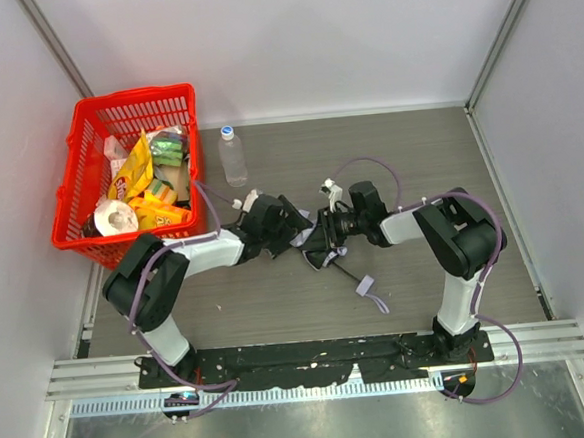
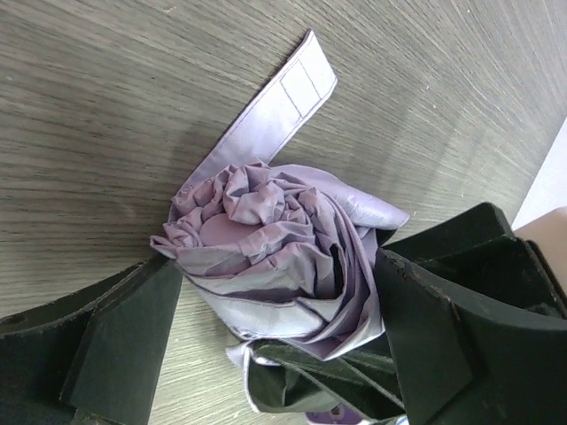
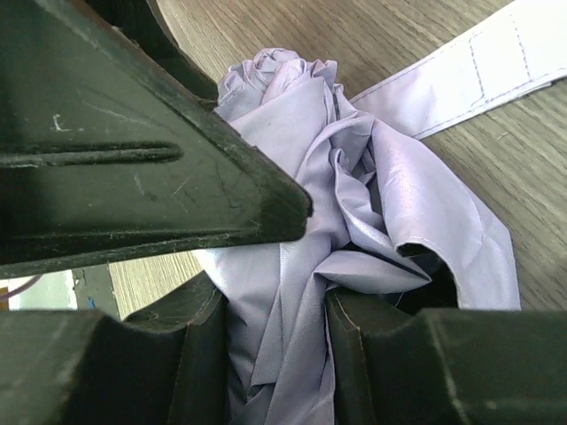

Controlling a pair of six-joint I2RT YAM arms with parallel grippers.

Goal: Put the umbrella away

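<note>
At the upper left of the top view a red basket (image 1: pixel 133 94) sits beside a clear bottle (image 1: pixel 233 158). Right of them, at mid-frame, the left gripper (image 1: pixel 298 231) spreads its fingers (image 2: pixel 124 345) wide on either side of the umbrella (image 1: pixel 319 249), though whether they press its crumpled lavender canopy cannot be told. Just right of it the right gripper (image 1: pixel 335 226) has its fingers (image 3: pixel 190 354) closed partway on a fold of that fabric, and the thin black shaft (image 1: pixel 346 271) trails toward the lower right
</note>
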